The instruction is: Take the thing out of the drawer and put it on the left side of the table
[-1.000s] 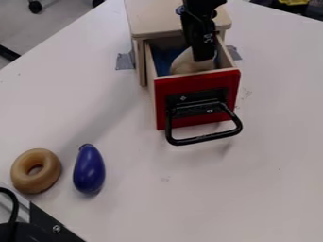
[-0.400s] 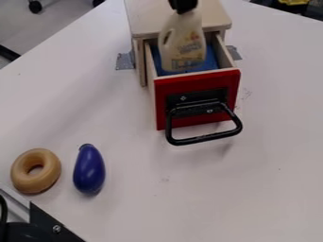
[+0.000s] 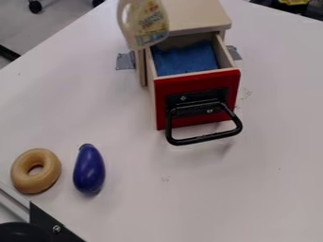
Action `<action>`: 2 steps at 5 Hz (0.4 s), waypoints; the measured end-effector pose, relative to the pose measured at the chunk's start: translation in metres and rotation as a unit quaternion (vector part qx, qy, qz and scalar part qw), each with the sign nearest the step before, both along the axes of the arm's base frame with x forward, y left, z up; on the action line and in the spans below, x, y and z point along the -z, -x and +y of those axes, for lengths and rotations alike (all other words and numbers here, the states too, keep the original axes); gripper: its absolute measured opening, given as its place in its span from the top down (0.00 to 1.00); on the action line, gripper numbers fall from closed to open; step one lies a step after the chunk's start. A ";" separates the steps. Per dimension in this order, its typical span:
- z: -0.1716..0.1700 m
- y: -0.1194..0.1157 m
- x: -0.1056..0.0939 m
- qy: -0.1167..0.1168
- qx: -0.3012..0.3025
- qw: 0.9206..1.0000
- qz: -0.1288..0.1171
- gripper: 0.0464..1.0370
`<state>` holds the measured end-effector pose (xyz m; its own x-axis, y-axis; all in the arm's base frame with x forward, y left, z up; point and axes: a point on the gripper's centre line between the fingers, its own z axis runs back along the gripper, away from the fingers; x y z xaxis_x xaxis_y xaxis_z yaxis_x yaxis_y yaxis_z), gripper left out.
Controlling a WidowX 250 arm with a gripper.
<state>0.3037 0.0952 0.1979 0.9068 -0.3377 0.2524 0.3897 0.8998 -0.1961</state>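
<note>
the bottle (image 3: 142, 23) is up at the top of the view, a bit to the left of the middle. it is out of the drawer (image 3: 196, 102). it is a pale, creamy bottle with a yellow and blue label, and it has a hole in its side for holding. it leans a little, with its bottom more to the right. its top end is cut off by the edge of the view. it hides the left front corner of the top of the wooden box (image 3: 192, 14). i can't tell how far open the gripper is, but it has hold of the bottle.

the drawer is pulled open. it has a red front and a bent black handle (image 3: 205, 138). inside it lies something soft and blue (image 3: 187, 59). bits of gray tape (image 3: 125, 61) are stuck by the two sides of the box.

on the white table (image 3: 208, 189), down on the left, there is a tan ring (image 3: 22, 177) like a donut. just beside it, on its right, is a dark blue toy eggplant (image 3: 89, 171), with its thin end pointing up the view. in the bottom left corner is a black plate (image 3: 45, 221) with a screw in it, next to a silver bar (image 3: 12, 202).
</note>
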 end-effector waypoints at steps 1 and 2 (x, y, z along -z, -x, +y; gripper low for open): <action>0.009 0.012 -0.013 0.004 -0.024 1.000 -0.009 0.75; 0.014 0.017 -0.021 -0.001 -0.042 0.999 -0.019 0.75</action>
